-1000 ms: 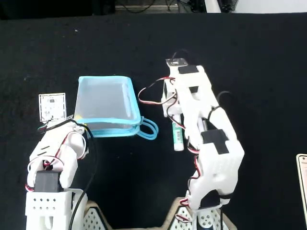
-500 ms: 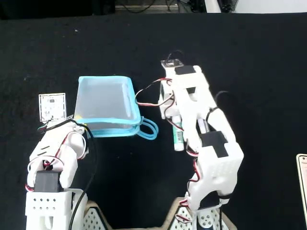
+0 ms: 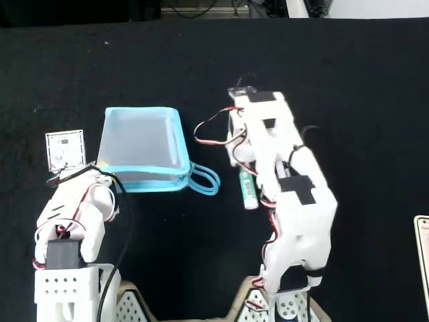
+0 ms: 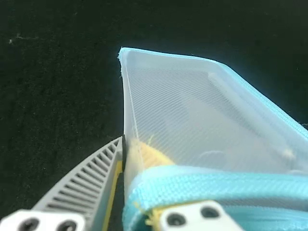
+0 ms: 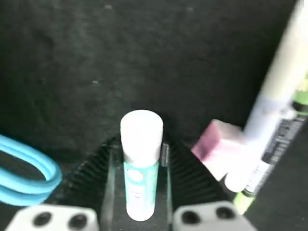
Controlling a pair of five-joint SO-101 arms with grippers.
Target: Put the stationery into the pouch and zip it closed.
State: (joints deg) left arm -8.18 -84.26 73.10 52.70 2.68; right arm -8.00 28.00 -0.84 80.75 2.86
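Black cloth tbl (image 3: 375, 100), cables (image 3: 201, 8) along far edge, white card (image 3: 423, 249) at rt edge

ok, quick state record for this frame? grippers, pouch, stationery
left gripper: shut on pouch, at its near edge
right gripper: shut on glue stick
pouch: on table, loop toward right arm
glue stick: outside pouch, beside loop
eraser: pink, outside pouch, next to pens
zip: cannot tell

1 blue pouch (image 3: 141, 144), 1 glue stick (image 3: 248, 190), 1 pink eraser (image 5: 219, 147), 2 pens (image 5: 274, 106), 2 robot arms, left arm (image 3: 67, 228) & right arm (image 3: 301, 201), 1 small white sq. tag (image 3: 65, 149), 1 black table (image 3: 348, 80)
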